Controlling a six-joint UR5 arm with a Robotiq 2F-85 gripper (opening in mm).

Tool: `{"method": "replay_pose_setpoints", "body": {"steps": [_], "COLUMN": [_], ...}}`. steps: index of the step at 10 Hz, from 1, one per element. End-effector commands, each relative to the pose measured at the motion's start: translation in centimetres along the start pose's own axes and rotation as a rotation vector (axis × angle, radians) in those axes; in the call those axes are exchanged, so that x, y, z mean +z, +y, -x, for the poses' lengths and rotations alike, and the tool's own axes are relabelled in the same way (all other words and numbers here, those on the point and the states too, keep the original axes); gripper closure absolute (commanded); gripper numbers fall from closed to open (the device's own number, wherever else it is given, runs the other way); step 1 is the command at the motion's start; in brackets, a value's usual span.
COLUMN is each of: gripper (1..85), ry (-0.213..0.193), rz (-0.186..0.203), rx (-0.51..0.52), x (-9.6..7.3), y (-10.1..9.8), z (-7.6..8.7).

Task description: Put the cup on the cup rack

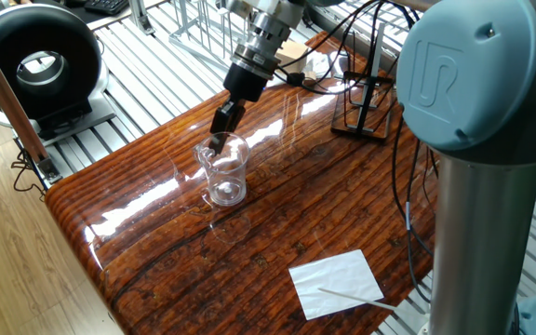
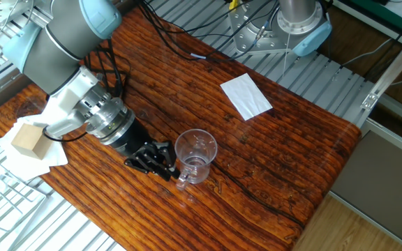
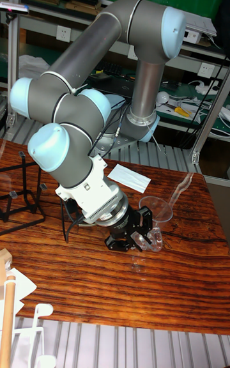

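The cup point(image 1: 224, 174) is a small clear beaker that stands upright on the wooden table, also seen in the other fixed view point(image 2: 196, 156) and the tall view point(image 3: 157, 213). My gripper point(image 1: 218, 140) comes down at a slant and reaches the cup's far rim. Its black fingers stand apart beside the cup point(image 2: 165, 163), and in the tall view point(image 3: 137, 237) one finger overlaps the cup's base. I cannot tell whether a finger is inside the rim. The cup rack point(image 1: 365, 104), a thin black wire stand, is at the table's far side point(image 3: 19, 190), well away from the cup.
A white paper sheet point(image 1: 337, 284) lies near the table's front corner. A wooden block point(image 2: 27, 139) rests on paper behind the arm. A silver wire rack point(image 1: 196, 22) and a black round device point(image 1: 35, 58) stand off the table. Cables run across the tabletop point(image 2: 160, 36).
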State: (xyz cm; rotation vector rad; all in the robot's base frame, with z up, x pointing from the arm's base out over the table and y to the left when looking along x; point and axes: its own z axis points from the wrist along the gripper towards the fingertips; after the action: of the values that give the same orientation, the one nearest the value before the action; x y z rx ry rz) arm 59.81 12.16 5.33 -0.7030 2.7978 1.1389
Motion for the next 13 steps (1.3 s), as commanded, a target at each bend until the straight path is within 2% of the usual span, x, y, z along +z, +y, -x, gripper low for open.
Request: {"method": "replay_pose_setpoints", "body": {"steps": [1, 13], "gripper": [54.7, 53.7], "ry": [-0.008, -0.011], "rz": [0.008, 0.014], "rx": [-0.002, -0.004], "x": [-0.13, -0.38], "y": [0.18, 0.46], "z": [0.16, 0.87]}}
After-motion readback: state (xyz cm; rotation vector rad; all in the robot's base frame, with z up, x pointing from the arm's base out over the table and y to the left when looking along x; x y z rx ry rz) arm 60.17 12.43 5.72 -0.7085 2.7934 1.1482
